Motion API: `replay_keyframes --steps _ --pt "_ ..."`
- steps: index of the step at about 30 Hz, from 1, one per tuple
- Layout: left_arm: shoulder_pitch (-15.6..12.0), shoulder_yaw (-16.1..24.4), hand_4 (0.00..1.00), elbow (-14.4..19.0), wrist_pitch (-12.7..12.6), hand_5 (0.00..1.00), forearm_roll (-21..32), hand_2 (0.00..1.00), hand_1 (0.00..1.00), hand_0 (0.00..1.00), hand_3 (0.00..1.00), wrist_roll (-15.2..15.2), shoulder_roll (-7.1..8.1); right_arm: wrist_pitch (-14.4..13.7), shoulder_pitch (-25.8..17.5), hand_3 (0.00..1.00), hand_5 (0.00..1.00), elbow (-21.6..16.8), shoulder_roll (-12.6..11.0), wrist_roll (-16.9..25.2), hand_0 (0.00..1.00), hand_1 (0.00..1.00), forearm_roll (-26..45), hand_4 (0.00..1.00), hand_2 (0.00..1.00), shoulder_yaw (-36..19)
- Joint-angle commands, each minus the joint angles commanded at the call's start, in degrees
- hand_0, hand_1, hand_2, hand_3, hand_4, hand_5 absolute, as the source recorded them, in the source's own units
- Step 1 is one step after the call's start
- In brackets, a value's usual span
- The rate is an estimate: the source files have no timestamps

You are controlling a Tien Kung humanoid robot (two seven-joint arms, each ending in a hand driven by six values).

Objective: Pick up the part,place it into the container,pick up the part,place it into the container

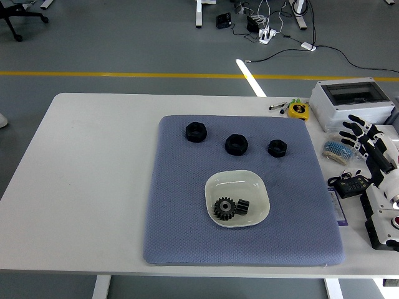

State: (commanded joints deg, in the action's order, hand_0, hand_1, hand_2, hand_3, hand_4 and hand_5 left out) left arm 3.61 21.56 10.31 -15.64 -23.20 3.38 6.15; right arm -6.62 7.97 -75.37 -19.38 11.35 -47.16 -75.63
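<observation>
The right hand (368, 142) hung at the table's right edge with fingers spread, holding nothing. Well to its left, two gears (231, 208) lay in the white dish (215, 187), evidently delivered; three black nuts (236, 144) waited beyond it on the mat (174, 224).

gears (231, 207) in bowl (237, 181), nuts (236, 144) behind

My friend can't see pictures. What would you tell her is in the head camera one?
A white bowl holding two black gears sits on a blue-grey mat on a white table. Three black nuts lie in a row on the mat behind the bowl. The robot's right hand is at the table's right edge, fingers spread, holding nothing.
</observation>
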Motion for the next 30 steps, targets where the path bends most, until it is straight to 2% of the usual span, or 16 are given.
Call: replay_keyframes --steps 4,6,21,24,25,30 --pt "0.23 -1.04 0.684 0.0 -0.04 0.635 1.35 0.719 0.664 0.724 0.582 -0.36 -0.16 0.12 -2.83 0.855 0.763 -1.17 3.86 0.14 0.841 0.788 -3.26 0.998 0.825 -4.37" --pt "0.34 -1.22 0.684 0.0 0.0 0.635 1.4 0.719 0.664 0.724 0.582 -0.33 -0.22 -0.13 -3.45 0.855 0.763 -1.34 4.47 0.26 0.841 0.788 -4.48 0.998 0.825 -4.62" --pt "1.07 -1.83 0.679 0.0 0.03 0.631 1.5 0.719 0.663 0.721 0.582 -0.61 -0.08 -0.69 -2.35 0.84 0.735 -0.94 4.93 0.58 0.817 0.784 -6.27 0.998 0.825 -4.93" --pt "1.18 -1.08 0.679 0.0 0.11 0.631 0.07 0.719 0.663 0.721 0.582 -0.32 -0.12 -0.64 -2.23 0.84 0.735 -0.98 5.0 0.4 0.817 0.784 -6.25 0.998 0.825 -4.86" --pt "1.22 -0.95 0.679 0.0 0.15 0.631 -0.36 0.713 0.663 0.72 0.581 -0.26 -0.14 -0.61 -2.26 0.821 0.717 -0.97 5.0 0.34 0.778 0.763 -6.22 0.998 0.811 -4.85" --pt "1.43 -0.66 0.679 0.0 0.25 0.631 -1.44 0.713 0.663 0.72 0.581 -0.17 -0.16 -0.71 -2.63 0.821 0.717 -0.92 5.01 0.16 0.778 0.763 -6.15 0.998 0.811 -5.06"
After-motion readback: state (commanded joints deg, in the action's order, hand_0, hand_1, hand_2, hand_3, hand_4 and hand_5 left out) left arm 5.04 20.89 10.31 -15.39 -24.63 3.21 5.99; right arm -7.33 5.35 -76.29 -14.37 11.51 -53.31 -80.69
